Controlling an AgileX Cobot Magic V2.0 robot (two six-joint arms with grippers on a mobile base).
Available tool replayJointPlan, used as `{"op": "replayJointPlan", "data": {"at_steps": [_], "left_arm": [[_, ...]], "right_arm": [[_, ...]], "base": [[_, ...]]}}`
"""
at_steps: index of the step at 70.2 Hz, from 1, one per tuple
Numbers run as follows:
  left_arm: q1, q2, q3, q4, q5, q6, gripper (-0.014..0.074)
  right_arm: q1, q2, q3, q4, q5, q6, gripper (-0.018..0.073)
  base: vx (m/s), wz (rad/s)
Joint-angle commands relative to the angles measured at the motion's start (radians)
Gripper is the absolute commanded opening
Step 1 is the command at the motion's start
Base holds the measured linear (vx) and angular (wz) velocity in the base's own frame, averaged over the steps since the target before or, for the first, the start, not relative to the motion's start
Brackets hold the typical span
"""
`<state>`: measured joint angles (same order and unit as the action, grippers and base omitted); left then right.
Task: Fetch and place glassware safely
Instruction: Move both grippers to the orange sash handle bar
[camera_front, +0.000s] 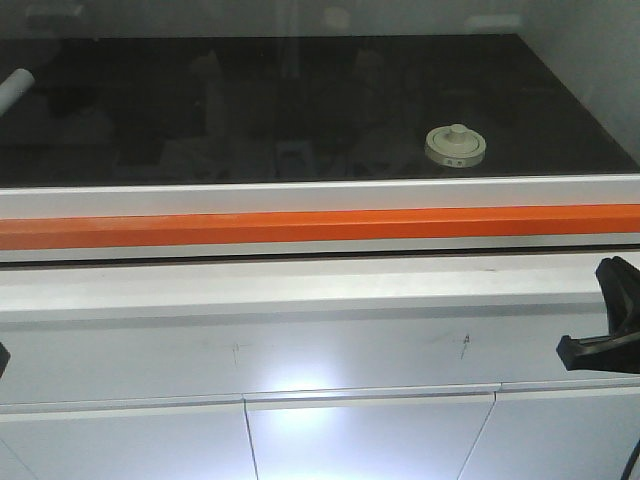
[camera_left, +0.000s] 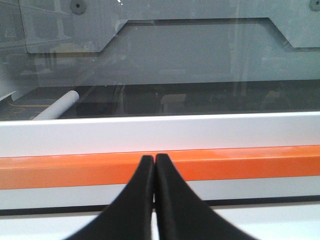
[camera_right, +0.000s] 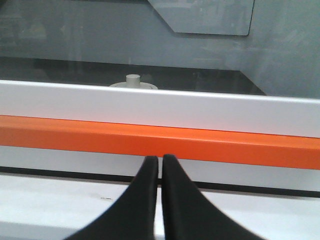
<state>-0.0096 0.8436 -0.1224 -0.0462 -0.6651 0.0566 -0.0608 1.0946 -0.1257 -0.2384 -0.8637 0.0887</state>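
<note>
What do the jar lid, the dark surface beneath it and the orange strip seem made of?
Jar lid: matt cream, probably plastic or ceramic; no glare. Dark surface: glossy black, perhaps glass or stone; faint reflections show. Orange strip: smooth, evenly coloured; painted metal or plastic.

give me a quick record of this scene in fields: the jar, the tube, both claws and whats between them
glassware: small squat jar with round cream-white knobbed lid, upright on the black work surface, right of centre
other item: white rolled tube, far left, apart from the jar
barrier: white frame with orange strip, between claws and surface
left claw: shut, empty, facing the strip
right claw: shut, empty, lid knob visible beyond the frame
task state: jar not yet grasped
</note>
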Motion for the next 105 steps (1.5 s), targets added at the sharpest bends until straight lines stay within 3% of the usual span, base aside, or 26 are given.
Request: {"op": "replayJointPlan", "data": {"at_steps": [1, 16, 31, 105], "left_arm": [[-0.006, 0.043, -0.024, -0.011, -0.131, 0.006, -0.0007], [-0.006, 0.113, -0.024, -0.009, -0.213, 0.002, -0.0007], [-0.006, 0.12, -0.024, -0.009, -0.225, 0.002, -0.0007], [-0.006, 0.12, -0.024, -0.009, -0.225, 0.002, -0.0007]], "right_arm": [[-0.003, 0.076, -0.025, 0.001, -0.181, -0.015, -0.0001], [-0.003, 0.242, -0.028, 0.03, -0.33, -0.033, -0.0001], [-0.003, 0.347, -0.033, 0.062, -0.415, -0.089, -0.0001], [-0.003, 0.605, -0.275, 0.058, -0.379, -0.099, -0.0001]], "base": [[0.0, 0.0], [0.0, 0.0], [0.0, 0.0], [0.0, 0.0]]}}
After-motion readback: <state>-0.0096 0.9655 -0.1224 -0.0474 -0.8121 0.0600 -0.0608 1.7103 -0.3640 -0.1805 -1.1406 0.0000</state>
